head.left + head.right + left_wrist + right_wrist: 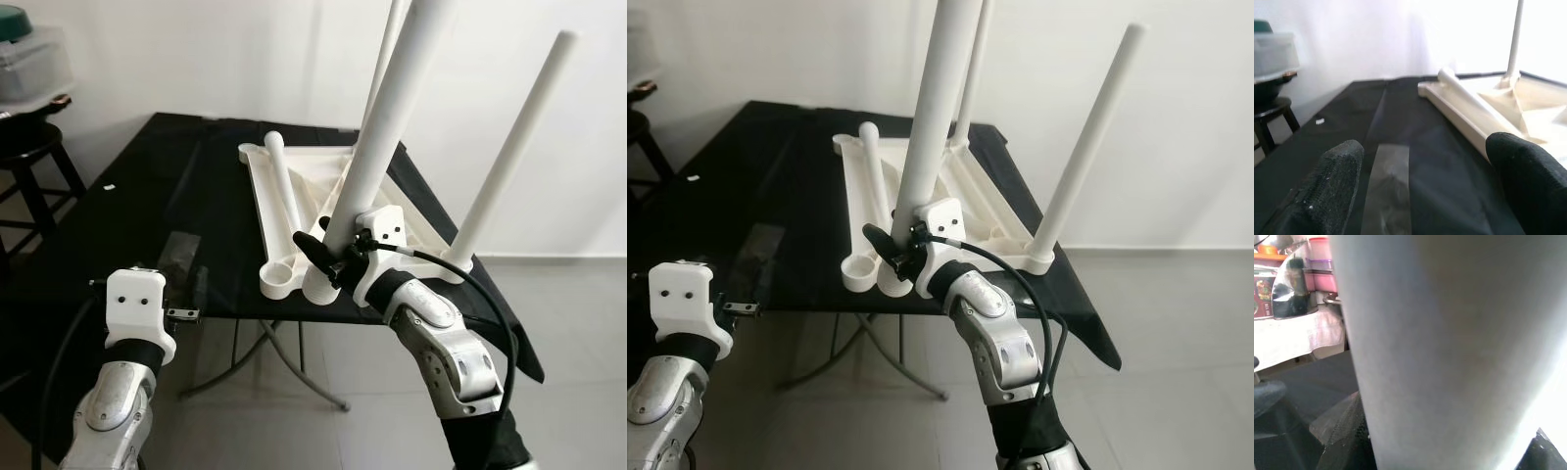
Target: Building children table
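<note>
A white children's table top (328, 181) lies upside down on a black folding table (127, 215). Two white legs stand upright in it, one at the near right corner (509, 147) and one at the back (392, 29). Another leg (284, 186) lies flat along the top's left side. My right gripper (331, 257) is shut on a fourth leg (387, 127), which tilts slightly; its lower end hangs in the air near the round corner socket (277, 281). In the right wrist view this leg (1449, 352) sits against a black finger (1344, 440). My left gripper (1422, 191) hovers open over the black cloth, left of the top.
A black stool (29, 147) carrying a lidded container (29, 59) stands at the far left. The folding table's front edge runs just ahead of my arms, with its crossed legs and tiled floor (568, 313) below. A white wall is behind.
</note>
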You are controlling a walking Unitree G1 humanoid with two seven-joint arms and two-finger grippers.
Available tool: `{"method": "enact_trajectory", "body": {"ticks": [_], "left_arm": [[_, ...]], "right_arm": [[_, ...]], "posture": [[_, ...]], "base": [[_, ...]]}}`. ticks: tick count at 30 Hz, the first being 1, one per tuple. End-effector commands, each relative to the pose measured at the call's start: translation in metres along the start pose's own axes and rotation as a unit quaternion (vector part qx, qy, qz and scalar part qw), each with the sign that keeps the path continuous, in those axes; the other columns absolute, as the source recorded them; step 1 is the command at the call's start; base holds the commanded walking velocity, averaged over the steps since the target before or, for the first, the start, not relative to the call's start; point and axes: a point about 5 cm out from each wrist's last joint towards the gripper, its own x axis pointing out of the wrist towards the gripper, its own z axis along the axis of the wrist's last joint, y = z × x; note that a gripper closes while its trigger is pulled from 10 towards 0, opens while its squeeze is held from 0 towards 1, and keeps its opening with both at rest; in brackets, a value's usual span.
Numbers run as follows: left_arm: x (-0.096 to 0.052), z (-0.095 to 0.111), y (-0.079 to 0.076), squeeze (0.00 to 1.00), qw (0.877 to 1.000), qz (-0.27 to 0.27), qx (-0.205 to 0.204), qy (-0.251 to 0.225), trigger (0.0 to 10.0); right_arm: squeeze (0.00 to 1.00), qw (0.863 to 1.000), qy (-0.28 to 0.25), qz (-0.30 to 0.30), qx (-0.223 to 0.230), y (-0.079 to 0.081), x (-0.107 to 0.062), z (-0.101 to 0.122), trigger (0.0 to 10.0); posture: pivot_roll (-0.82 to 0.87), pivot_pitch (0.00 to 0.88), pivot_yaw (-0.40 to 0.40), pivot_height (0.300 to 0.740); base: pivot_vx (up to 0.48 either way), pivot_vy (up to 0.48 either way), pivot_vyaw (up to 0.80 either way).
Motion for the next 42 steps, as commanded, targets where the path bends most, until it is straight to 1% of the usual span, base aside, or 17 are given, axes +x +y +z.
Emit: {"method": "enact_trajectory", "body": {"ticks": [1, 5, 6, 10, 11, 15, 22, 26, 31, 32, 33, 35, 37, 38, 40, 41, 42], "left_arm": [[-0.002, -0.005, -0.001, 0.00, 1.000, 0.000, -0.007, 0.007, 10.0], [-0.003, -0.007, 0.000, 0.00, 1.000, 0.003, -0.012, 0.005, 10.0], [-0.003, -0.007, 0.000, 0.00, 1.000, 0.002, -0.013, 0.005, 10.0], [-0.003, -0.007, -0.002, 0.00, 1.000, -0.002, -0.014, 0.003, 10.0], [-0.002, -0.007, -0.002, 0.00, 1.000, -0.003, -0.015, 0.002, 10.0], [-0.002, -0.006, -0.003, 0.00, 1.000, -0.004, -0.017, -0.001, 10.0], [-0.002, -0.006, -0.004, 0.00, 1.000, -0.006, -0.020, -0.004, 10.0], [-0.002, -0.009, -0.007, 0.00, 0.999, -0.009, -0.034, 0.002, 10.0], [-0.006, -0.018, -0.010, 0.00, 0.999, -0.017, -0.034, 0.027, 10.0], [-0.010, -0.024, -0.015, 0.00, 0.998, -0.035, -0.033, 0.041, 10.0], [-0.010, -0.024, -0.015, 0.00, 0.998, -0.035, -0.033, 0.041, 10.0], [-0.015, -0.029, -0.017, 0.00, 0.997, -0.049, -0.022, 0.053, 10.0], [-0.017, -0.031, -0.017, 0.00, 0.997, -0.052, -0.017, 0.057, 10.0], [-0.020, -0.033, -0.017, 0.00, 0.997, -0.055, -0.014, 0.061, 10.0], [-0.027, -0.037, -0.016, 0.00, 0.996, -0.057, -0.008, 0.070, 10.0], [-0.027, -0.037, -0.016, 0.00, 0.996, -0.057, -0.008, 0.070, 10.0], [-0.030, -0.038, -0.016, 0.00, 0.996, -0.055, -0.006, 0.075, 10.0]], "right_arm": [[0.00, 1.000, -0.006, 0.007, -0.014, 0.003, 0.001, 0.005, 10.0], [0.00, 1.000, -0.013, 0.007, -0.015, 0.005, 0.000, 0.005, 10.0], [0.00, 1.000, -0.013, 0.012, 0.001, 0.007, 0.001, 0.005, 10.0], [0.00, 1.000, -0.008, 0.020, -0.006, 0.010, 0.001, 0.004, 10.0], [0.00, 1.000, -0.018, 0.018, 0.008, 0.011, 0.001, 0.006, 10.0], [0.00, 1.000, -0.018, 0.004, -0.001, 0.008, 0.003, 0.007, 10.0], [0.00, 1.000, -0.020, 0.005, -0.001, 0.006, 0.003, 0.009, 10.0], [0.00, 0.999, -0.022, 0.029, 0.000, 0.009, 0.003, 0.012, 10.0], [0.00, 0.998, -0.028, 0.057, -0.006, 0.009, 0.002, 0.018, 10.0], [0.00, 0.993, -0.027, 0.110, -0.023, 0.007, -0.003, 0.024, 10.0], [0.00, 0.993, -0.027, 0.110, -0.023, 0.007, -0.003, 0.024, 10.0], [0.00, 0.985, -0.018, 0.167, -0.036, 0.005, -0.011, 0.028, 10.0], [0.00, 0.982, -0.013, 0.186, -0.035, 0.004, -0.014, 0.029, 10.0], [0.00, 0.978, -0.009, 0.206, -0.040, 0.002, -0.018, 0.031, 10.0], [0.00, 0.963, 0.018, 0.264, -0.055, -0.005, -0.030, 0.033, 10.0], [0.00, 0.963, 0.018, 0.264, -0.055, -0.005, -0.030, 0.033, 10.0], [0.00, 0.952, 0.033, 0.298, -0.057, -0.008, -0.036, 0.034, 10.0]], "posture": [[-0.02, 0.011, -0.088, 0.740], [-0.02, 0.011, -0.087, 0.740], [-0.02, 0.009, -0.085, 0.740], [-0.02, 0.009, -0.086, 0.740], [-0.02, 0.008, -0.087, 0.740], [-0.02, 0.007, -0.087, 0.740], [-0.02, 0.005, -0.089, 0.740], [-0.02, 0.004, -0.090, 0.740], [-0.02, 0.007, -0.086, 0.740], [-0.01, 0.013, -0.083, 0.740], [-0.01, 0.013, -0.083, 0.740], [0.00, 0.024, -0.082, 0.740], [0.00, 0.026, -0.082, 0.740], [0.00, 0.034, -0.083, 0.740], [0.00, 0.049, -0.087, 0.740], [0.00, 0.049, -0.087, 0.740], [0.00, 0.061, -0.088, 0.740]], "base": [[0.341, 0.000, 0.56], [0.360, 0.000, 0.79], [0.364, 0.000, 0.00], [0.368, 0.000, 0.00], [0.379, 0.000, 0.00], [0.376, 0.000, 0.00], [0.377, 0.000, 0.00], [0.328, 0.000, 0.00], [0.000, 0.000, 0.00], [0.000, 0.000, 0.00], [0.000, 0.000, 0.00], [0.000, 0.000, 0.00], [0.000, 0.000, 0.00], [0.000, 0.000, 0.00], [0.000, 0.000, 0.00], [0.000, 0.000, 0.00], [0.000, 0.000, 0.00]]}}
